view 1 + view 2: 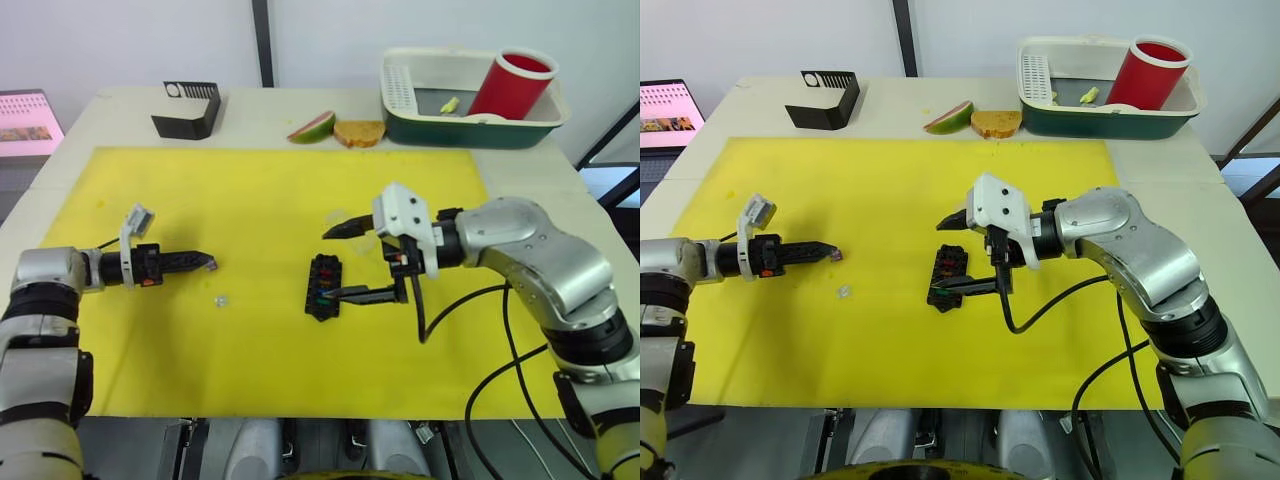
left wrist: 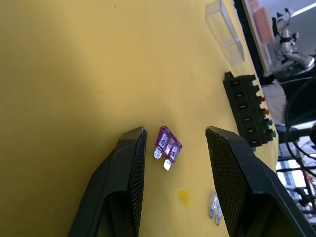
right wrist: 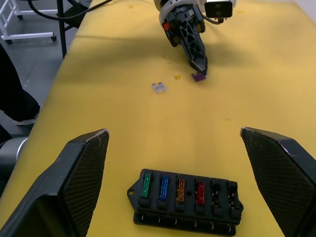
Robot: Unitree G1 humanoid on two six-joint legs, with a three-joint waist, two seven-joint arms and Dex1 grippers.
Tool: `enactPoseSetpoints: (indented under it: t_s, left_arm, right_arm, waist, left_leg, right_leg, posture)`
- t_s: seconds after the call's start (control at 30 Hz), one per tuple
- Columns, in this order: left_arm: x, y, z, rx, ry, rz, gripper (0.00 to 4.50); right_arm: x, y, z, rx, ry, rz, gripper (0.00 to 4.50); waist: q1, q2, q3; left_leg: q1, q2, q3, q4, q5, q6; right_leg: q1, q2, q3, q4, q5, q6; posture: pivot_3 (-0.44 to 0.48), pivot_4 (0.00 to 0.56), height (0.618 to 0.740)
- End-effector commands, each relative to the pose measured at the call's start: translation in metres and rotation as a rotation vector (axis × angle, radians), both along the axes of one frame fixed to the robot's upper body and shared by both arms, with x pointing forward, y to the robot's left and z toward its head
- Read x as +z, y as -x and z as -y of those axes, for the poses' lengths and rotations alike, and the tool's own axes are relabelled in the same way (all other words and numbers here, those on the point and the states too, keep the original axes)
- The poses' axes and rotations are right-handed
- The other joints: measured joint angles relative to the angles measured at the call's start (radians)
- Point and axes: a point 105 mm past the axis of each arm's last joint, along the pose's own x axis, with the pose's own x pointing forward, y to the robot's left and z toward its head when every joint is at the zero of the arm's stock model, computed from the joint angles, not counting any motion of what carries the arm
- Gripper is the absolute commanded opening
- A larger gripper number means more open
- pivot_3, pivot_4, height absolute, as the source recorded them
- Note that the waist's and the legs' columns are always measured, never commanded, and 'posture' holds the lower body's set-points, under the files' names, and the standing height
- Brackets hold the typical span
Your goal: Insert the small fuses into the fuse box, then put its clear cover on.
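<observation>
The black fuse box (image 3: 185, 200) lies on the yellow mat (image 1: 260, 190), with green, blue, orange and red fuses in one row and two slots empty. My right gripper (image 3: 174, 132) stands open wide, its fingers well above the box (image 1: 322, 285). To the left, my left gripper (image 2: 176, 132) is open low over the mat, and a purple fuse (image 2: 168, 144) lies flat between its fingers, touching neither. A clear fuse (image 1: 221, 298) rests on the mat just nearer to me. The clear cover (image 2: 224, 30) lies past the fuse box.
A black angled stand (image 1: 188, 108) sits at the back left. At the back middle lie a mango slice (image 1: 312, 127) and a piece of bread (image 1: 358, 133). A dish rack (image 1: 440, 118) holding a red cup (image 1: 510, 85) stands at the back right.
</observation>
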Motion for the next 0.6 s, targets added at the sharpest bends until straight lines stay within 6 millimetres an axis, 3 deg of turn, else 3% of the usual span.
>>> enactPoseSetpoints:
  t_s: [0.03, 0.6]
  left_arm:
    - [-0.001, 0.005, 0.003, -0.041, 0.002, -0.023, 2.02]
    - [-0.016, 0.018, -0.005, -0.028, -0.027, -0.070, 2.02]
  right_arm:
    - [0.010, 0.005, -0.001, 0.014, -0.009, 0.052, 4.50]
    - [0.009, 0.002, -0.001, 0.008, 0.000, 0.060, 4.50]
  waist:
    - [0.000, 0.000, 0.000]
    - [-0.002, 0.000, 0.000]
  left_leg:
    - [0.000, 0.000, 0.000, 0.000, 0.000, 0.000]
    - [0.000, 0.000, 0.000, 0.000, 0.000, 0.000]
  right_leg:
    - [0.000, 0.000, 0.000, 0.000, 0.000, 0.000]
    - [0.000, 0.000, 0.000, 0.000, 0.000, 0.000]
  posture:
    - [0.000, 0.150, 0.740]
    - [0.000, 0.150, 0.740]
